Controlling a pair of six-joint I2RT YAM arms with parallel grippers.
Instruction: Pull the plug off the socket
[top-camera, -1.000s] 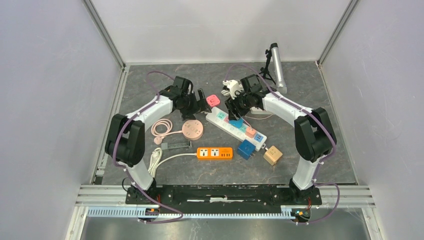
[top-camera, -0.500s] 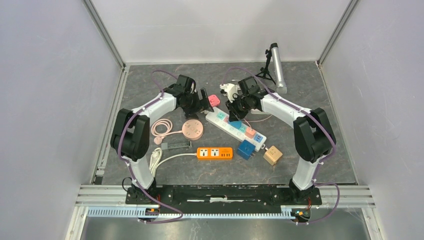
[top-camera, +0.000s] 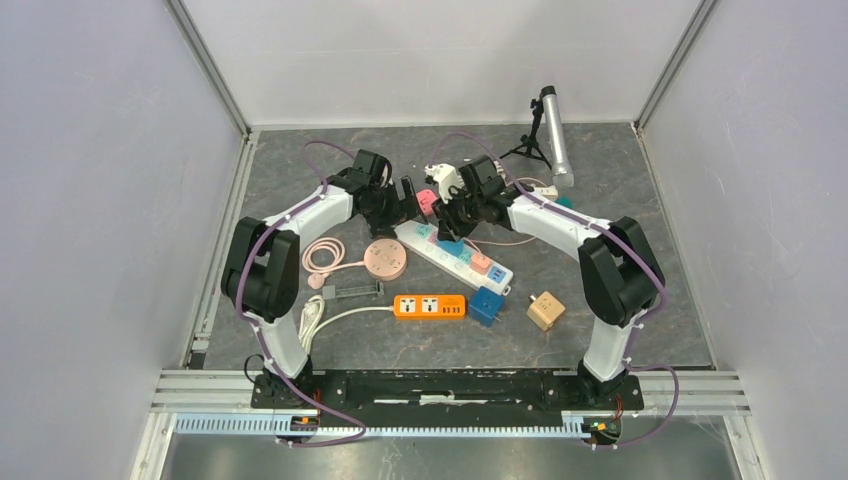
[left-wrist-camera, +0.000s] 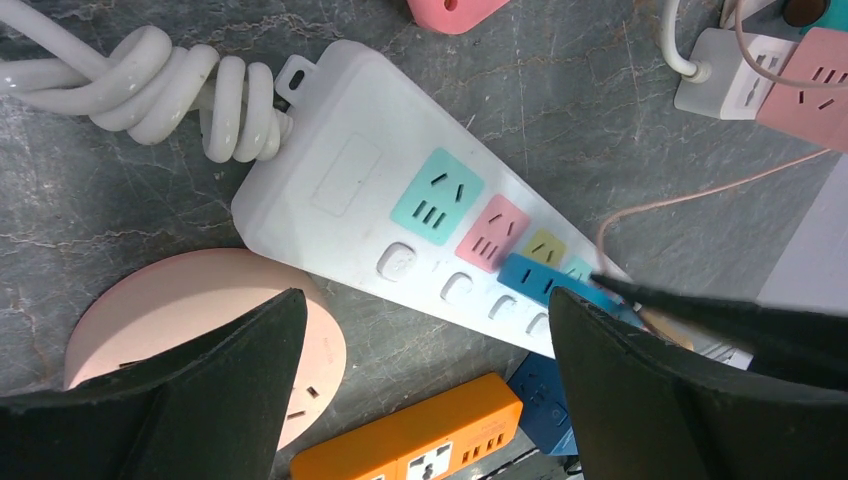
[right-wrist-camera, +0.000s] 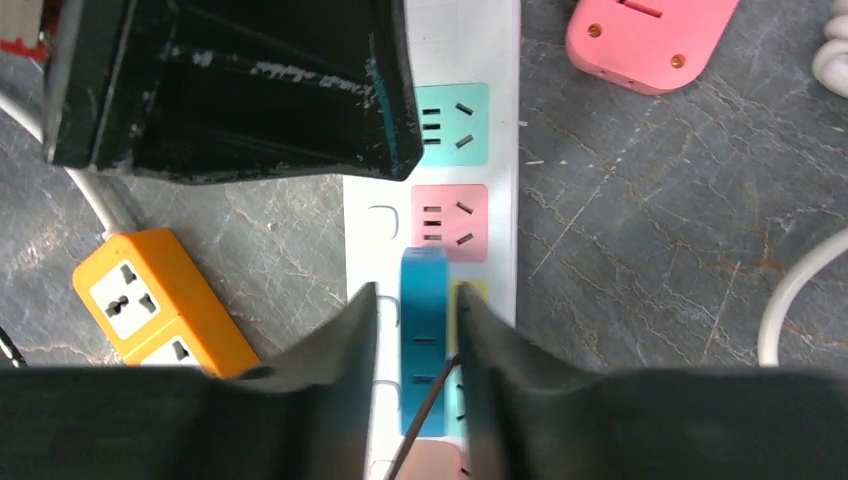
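1. The white power strip (left-wrist-camera: 340, 180) lies slantwise on the grey table (top-camera: 330, 180), and a blue plug (right-wrist-camera: 425, 300) sits in it over the yellow socket, next after the teal and pink sockets, whose slots show.
2. The right gripper (top-camera: 452, 222) hangs over that plug with its fingers (right-wrist-camera: 330, 370) narrowly set on either side of it. Slivers of white strip show between pads and plug, so I cannot tell whether it is clamped.
3. The left gripper (left-wrist-camera: 425, 300) hovers above the strip's cord end with its jaws spread wide, holding nothing.
4. The left wrist view shows the coiled white cord (left-wrist-camera: 170, 85) knotted at the strip's end, with the round pink hub (left-wrist-camera: 180, 300) just beside the strip.
5. The overhead view takes in the blue cube (top-camera: 487, 305), the tan cube (top-camera: 545, 310) and the small tripod lamp (top-camera: 553, 135) at the far edge (none of them near the fingers).
6. The orange strip (right-wrist-camera: 150, 300) lies near the white one, apart from it, and a pink adapter (right-wrist-camera: 650, 35) rests beyond its teal end.
7. Both arms reach forward and bend inward, their wrists close together over the strip.
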